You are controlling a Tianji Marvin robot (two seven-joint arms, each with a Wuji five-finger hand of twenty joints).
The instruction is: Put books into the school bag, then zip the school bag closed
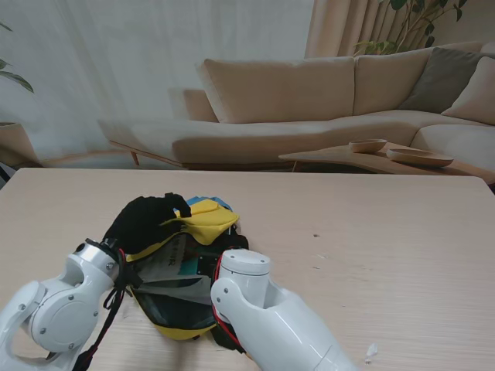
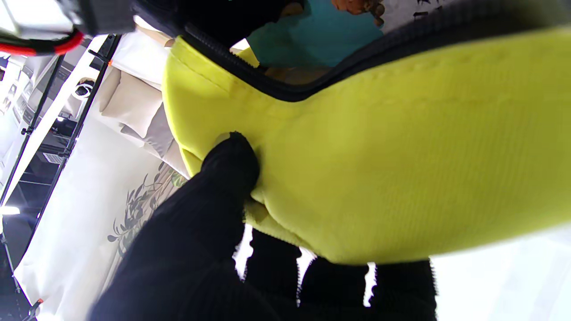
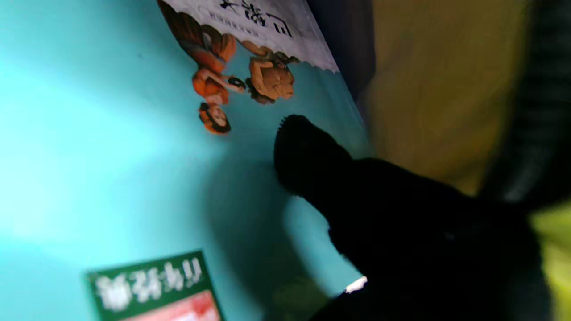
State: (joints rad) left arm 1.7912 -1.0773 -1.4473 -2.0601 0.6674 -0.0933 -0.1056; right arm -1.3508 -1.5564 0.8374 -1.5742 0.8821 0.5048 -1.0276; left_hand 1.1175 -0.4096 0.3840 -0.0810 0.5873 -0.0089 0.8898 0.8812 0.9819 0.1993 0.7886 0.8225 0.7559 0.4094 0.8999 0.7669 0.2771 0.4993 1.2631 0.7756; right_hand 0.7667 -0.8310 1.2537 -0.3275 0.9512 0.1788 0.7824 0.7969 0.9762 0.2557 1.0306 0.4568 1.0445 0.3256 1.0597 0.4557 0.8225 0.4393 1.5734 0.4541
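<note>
On my stand view the bag (image 1: pixel 182 267) lies open on the surface (image 1: pixel 371 247) close to its near edge, left of the middle, with a book (image 1: pixel 174 263) showing inside its mouth. My left hand (image 1: pixel 143 220), gloved black, pinches the bag's yellow flap (image 2: pixel 379 156) between thumb and fingers (image 2: pixel 272 263) and holds it lifted at the bag's far side. My right hand (image 3: pixel 401 232) is down inside the bag, one fingertip (image 3: pixel 299 142) against the teal book cover (image 3: pixel 111 133), and I cannot tell whether it grips anything.
</note>
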